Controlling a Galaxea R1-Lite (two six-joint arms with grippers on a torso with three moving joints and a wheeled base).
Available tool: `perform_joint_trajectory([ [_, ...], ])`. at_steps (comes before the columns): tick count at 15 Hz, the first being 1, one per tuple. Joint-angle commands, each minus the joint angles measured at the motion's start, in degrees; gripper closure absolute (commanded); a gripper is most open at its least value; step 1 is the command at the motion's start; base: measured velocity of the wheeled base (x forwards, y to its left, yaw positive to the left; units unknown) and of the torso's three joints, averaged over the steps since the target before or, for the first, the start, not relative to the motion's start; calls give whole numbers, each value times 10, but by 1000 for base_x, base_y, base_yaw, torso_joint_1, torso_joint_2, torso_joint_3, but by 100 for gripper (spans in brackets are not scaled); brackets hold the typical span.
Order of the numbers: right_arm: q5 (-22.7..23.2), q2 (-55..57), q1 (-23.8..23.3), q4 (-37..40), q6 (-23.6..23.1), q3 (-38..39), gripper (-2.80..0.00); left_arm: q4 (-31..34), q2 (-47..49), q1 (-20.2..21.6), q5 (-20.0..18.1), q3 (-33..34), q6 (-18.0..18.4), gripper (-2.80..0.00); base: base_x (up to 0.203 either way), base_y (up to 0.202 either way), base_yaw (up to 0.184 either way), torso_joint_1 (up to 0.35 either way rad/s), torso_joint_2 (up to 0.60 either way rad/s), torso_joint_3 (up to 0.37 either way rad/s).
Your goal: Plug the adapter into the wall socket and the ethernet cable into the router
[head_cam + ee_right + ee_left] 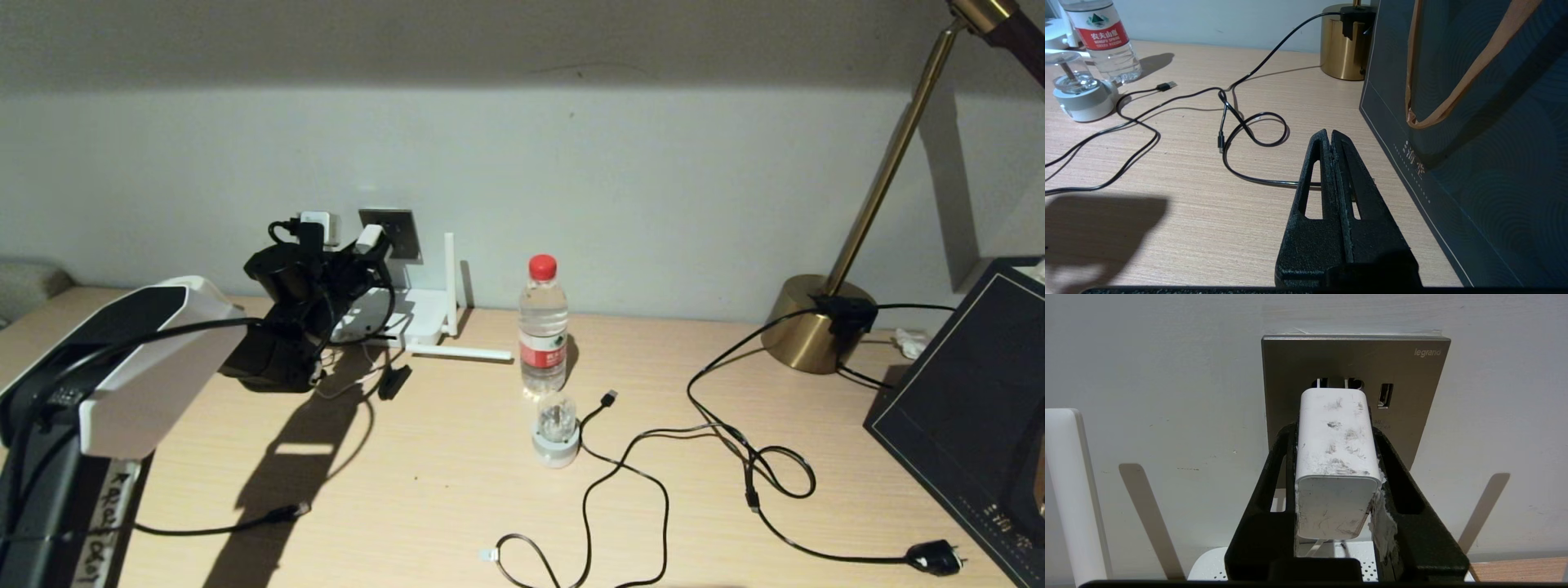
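My left gripper (365, 249) is up at the wall, shut on the white adapter (1335, 457). In the left wrist view the scuffed adapter sits clamped between both fingers. Its front end is at the dark plug holes of the grey wall socket (1412, 408); I cannot see how far the prongs are in. The white router (408, 322) stands just below the wall socket (393, 231), with one antenna (450, 282) upright. The ethernet cable's connector (295, 511) lies loose on the table near the left front. My right gripper (1331, 136) is shut and empty, low over the table.
A water bottle (543, 327) and a round white-and-clear plug (556, 433) stand mid-table. A black USB cable (608, 398) and a lamp cord (935, 558) loop across the right side. A brass lamp base (812, 327) and a dark bag (971, 392) are at the right. A small black clip (396, 381) lies by the router.
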Motion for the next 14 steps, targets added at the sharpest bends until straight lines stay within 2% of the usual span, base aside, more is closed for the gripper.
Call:
perform_joint_trajectory([
  [1, 0, 1, 0, -1, 0, 20, 0, -6, -7, -1, -1, 1, 0, 0, 0, 0, 0, 0, 0, 0],
  [14, 0, 1, 0, -1, 0, 20, 0, 1, -26, -11, 3, 8, 0, 0, 0, 0, 0, 0, 0, 0],
])
